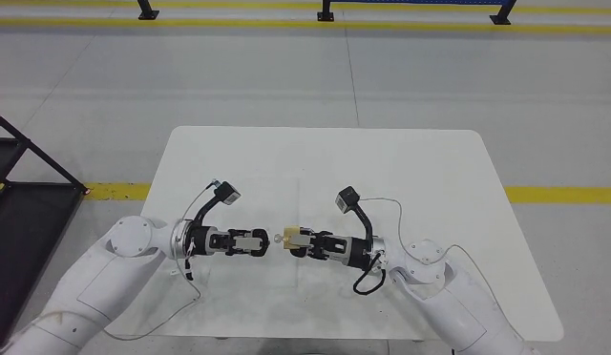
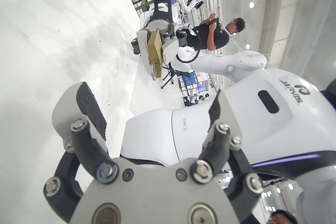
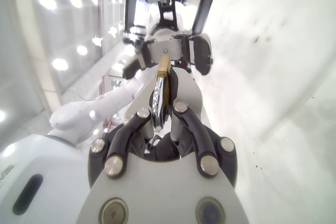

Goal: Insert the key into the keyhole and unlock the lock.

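Lock: the brass lock (image 2: 154,46) is held in the air above the near middle of the worktop (image 1: 382,164), between the two arms, lying roughly along the line that joins them.
Projecting part: a silver loop (image 2: 153,72) sticks out of the end of the lock that faces the left arm. This looks like the head of the key, not the shackle. A second polished metal part lies at the palm end of the lock.
Right tool: the right tool (image 1: 298,241) is closed on the lock, with one pad on each broad face.
Left tool: the left tool (image 2: 151,96) is spread wide and holds nothing. It is level with the lock, facing it and near it, but not touching.
Step in hand (judged): the free tool should take hold of the silver loop and turn it.
Technique: the right tool should keep the lock rigid. The left tool should come in straight along the lock's long axis and close on the flat sides of the loop. It should turn about that axis only, because any sideways load would bind the key or twist the lock out of the pads.
Writing: no marking can be read on the lock or the worktop.
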You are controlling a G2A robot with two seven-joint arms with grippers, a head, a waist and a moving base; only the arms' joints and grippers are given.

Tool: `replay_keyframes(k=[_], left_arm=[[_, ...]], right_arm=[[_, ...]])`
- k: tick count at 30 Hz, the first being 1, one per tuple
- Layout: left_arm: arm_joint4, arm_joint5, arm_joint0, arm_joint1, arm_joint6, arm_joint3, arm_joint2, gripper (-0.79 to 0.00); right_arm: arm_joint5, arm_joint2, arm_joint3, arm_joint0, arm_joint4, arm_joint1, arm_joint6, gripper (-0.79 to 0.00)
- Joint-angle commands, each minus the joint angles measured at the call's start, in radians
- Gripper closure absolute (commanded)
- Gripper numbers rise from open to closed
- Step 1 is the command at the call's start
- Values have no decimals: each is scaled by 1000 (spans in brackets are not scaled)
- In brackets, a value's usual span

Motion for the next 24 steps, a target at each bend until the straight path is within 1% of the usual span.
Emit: replay_keyframes(k=[1, 3, 4, 6, 11, 14, 18, 19, 23, 24], left_arm=[[-4, 0, -4, -4, -3, 2, 2, -625], [-3, 3, -8, -7, -5, 3, 5, -570], [-2, 3, -11, -9, -4, 3, 6, -486], [9, -3, -17, -12, 3, 4, 3, -446], [30, -24, -14, -21, 33, 7, 3, -299], [33, -23, -12, -24, 33, 5, 4, -259], [32, -20, -12, -29, 32, 5, 1, -240], [32, -19, -12, -30, 32, 5, 1, -212], [37, -13, -14, -34, 32, 6, -1, -179], [39, -12, -14, -35, 33, 6, -2, -160]], right_arm=[[0, 0, 0, 0, 0, 0, 0, 0], [0, 0, 0, 0, 0, 0, 0, 0], [0, 0, 0, 0, 0, 0, 0, 0], [0, 0, 0, 0, 0, 0, 0, 0], [0, 0, 0, 0, 0, 0, 0, 0], [0, 0, 0, 0, 0, 0, 0, 0], [0, 0, 0, 0, 0, 0, 0, 0], [0, 0, 0, 0, 0, 0, 0, 0], [0, 0, 0, 0, 0, 0, 0, 0], [0, 0, 0, 0, 0, 0, 0, 0]])
